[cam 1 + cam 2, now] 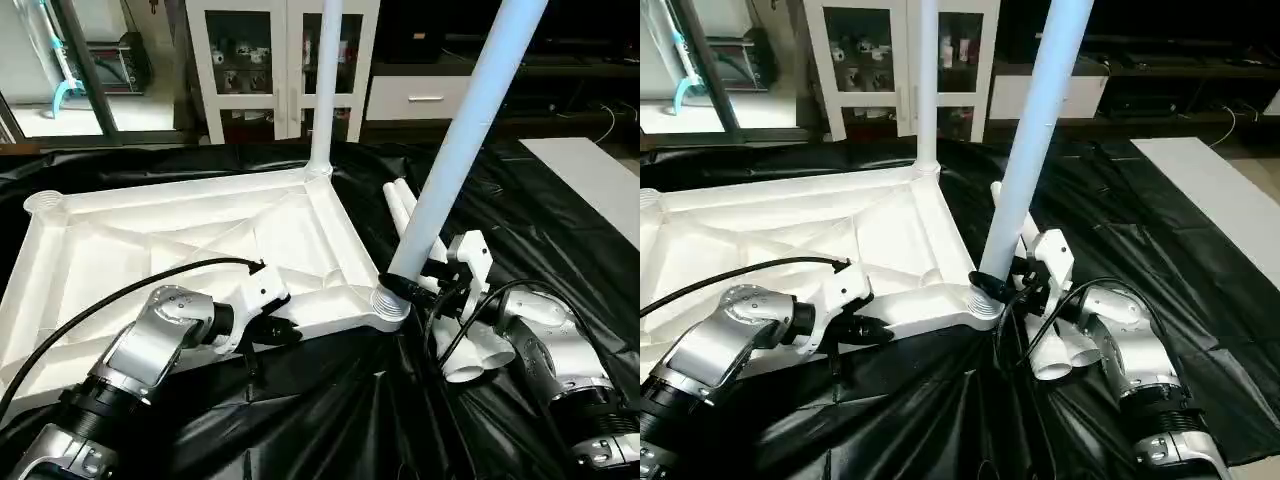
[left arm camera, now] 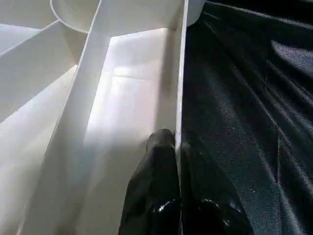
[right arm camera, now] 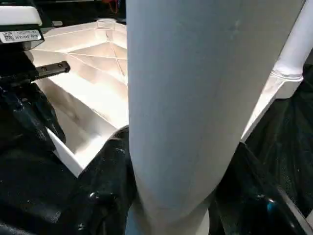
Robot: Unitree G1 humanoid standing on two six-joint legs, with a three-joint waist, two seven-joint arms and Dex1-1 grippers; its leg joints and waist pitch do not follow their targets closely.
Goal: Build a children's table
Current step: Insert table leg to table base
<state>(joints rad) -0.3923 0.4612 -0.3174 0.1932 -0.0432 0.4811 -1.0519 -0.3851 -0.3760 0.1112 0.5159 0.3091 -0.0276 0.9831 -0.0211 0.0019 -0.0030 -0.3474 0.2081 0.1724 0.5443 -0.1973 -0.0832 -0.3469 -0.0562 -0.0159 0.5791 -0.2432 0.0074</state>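
Note:
The white tabletop [image 1: 200, 230] lies upside down on the black sheet, its ribbed underside facing up. One white leg [image 1: 325, 90] stands upright in the far right corner socket. A second leg [image 1: 460, 140] leans in the near right corner socket [image 1: 390, 305]. My right gripper [image 1: 408, 283] is shut on this leg just above the socket, and its black fingers [image 3: 110, 181] sit on either side of the tube. My left gripper [image 1: 285, 325] is shut on the tabletop's near rim [image 2: 178, 73], one finger on each side of the thin wall. Two loose legs [image 1: 398, 205] lie on the sheet beside my right arm.
The black sheet [image 1: 330, 420] covers the floor around the work. A white cabinet with glass doors [image 1: 280, 60] stands behind. A white board [image 1: 590, 180] lies at the far right. The tabletop's far left socket [image 1: 42, 203] holds nothing.

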